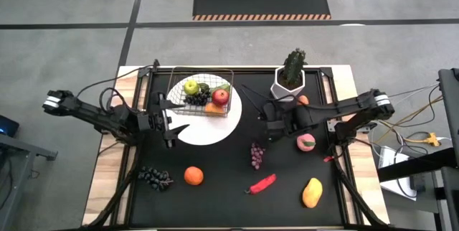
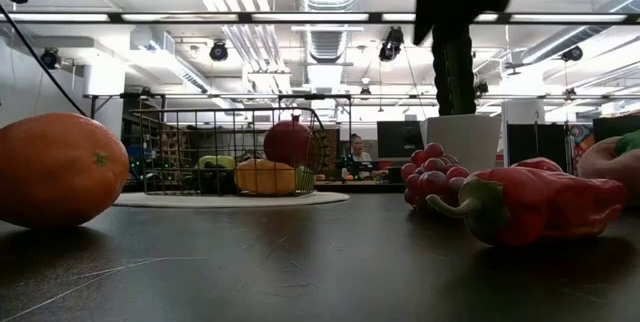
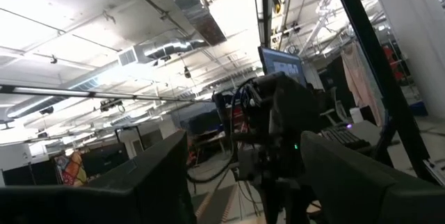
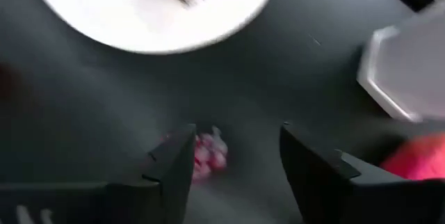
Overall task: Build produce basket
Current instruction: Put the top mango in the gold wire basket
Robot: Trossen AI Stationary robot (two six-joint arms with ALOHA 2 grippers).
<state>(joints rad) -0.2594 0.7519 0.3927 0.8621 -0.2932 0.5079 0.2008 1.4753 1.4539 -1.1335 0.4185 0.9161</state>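
Note:
The wire basket [image 1: 201,92] stands on a round white plate [image 1: 215,132] and holds a green apple [image 1: 191,86], a red apple [image 1: 221,96], dark grapes and an orange fruit. My left gripper [image 1: 170,125] is open at the plate's left edge; its wrist view looks up into the room. My right gripper [image 1: 266,113] is open in the air right of the plate. In its wrist view, a reddish grape bunch [image 4: 208,152] lies on the mat between its fingers. That bunch [image 1: 256,154], a peach [image 1: 306,142], a chili [image 1: 262,184], a mango [image 1: 312,192], an orange [image 1: 193,176] and dark grapes [image 1: 154,177] lie loose.
A white hexagonal pot with a green plant [image 1: 290,74] stands at the far side, close to my right arm. A small orange fruit [image 1: 303,100] lies by the pot. The black mat has bare room between the plate and the loose produce. Cables run off both table sides.

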